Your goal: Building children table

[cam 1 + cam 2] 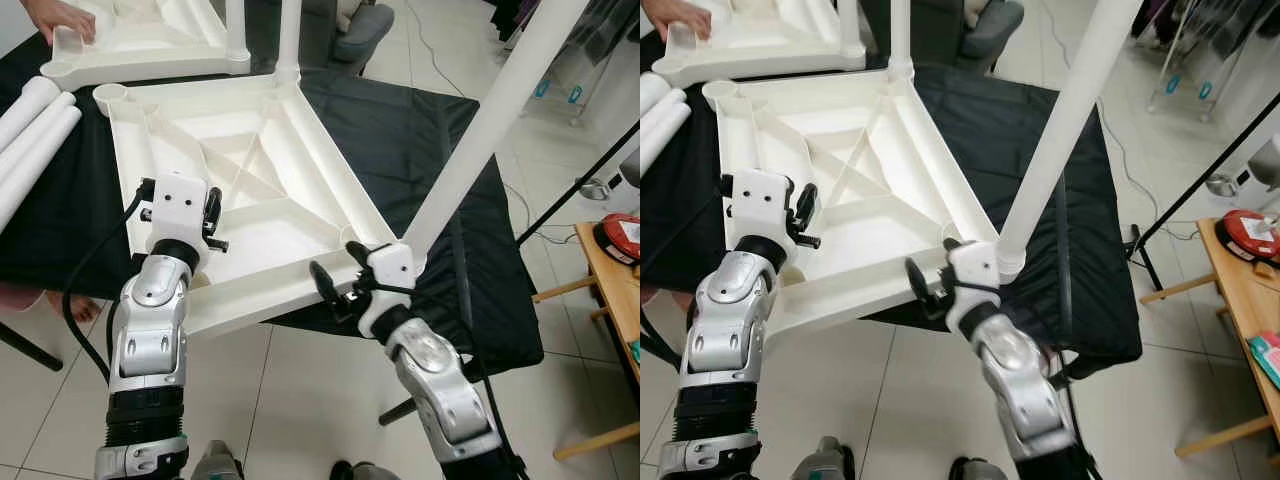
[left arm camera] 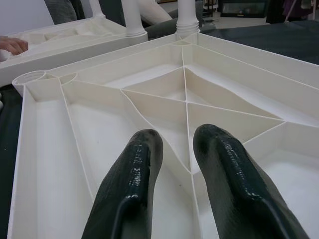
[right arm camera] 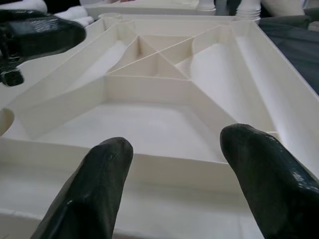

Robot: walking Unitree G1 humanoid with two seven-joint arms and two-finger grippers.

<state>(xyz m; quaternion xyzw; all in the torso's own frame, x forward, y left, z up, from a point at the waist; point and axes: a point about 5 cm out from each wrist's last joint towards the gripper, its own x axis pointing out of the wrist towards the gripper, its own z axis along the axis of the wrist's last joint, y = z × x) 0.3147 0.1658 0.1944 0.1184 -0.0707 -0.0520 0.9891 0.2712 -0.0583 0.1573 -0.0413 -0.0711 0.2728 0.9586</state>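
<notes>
Lying upside down on the black-draped table (image 1: 440, 140), the white tabletop (image 1: 250, 190) is carrying a leg (image 1: 490, 120) at its 4 o'clock corner. Left end effector (image 2: 174, 164) is hovering over the ribs, fingers slightly parted; right end effector (image 3: 174, 174) is spreading wide at the near rim.

No text, label, brand, number or sign can be read on anything here.

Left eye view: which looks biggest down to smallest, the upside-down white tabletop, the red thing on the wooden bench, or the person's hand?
1. Tabletop
2 and 3. Hand and red object: they look alike in size, both cut off by the picture's edge, so unranked.
</notes>
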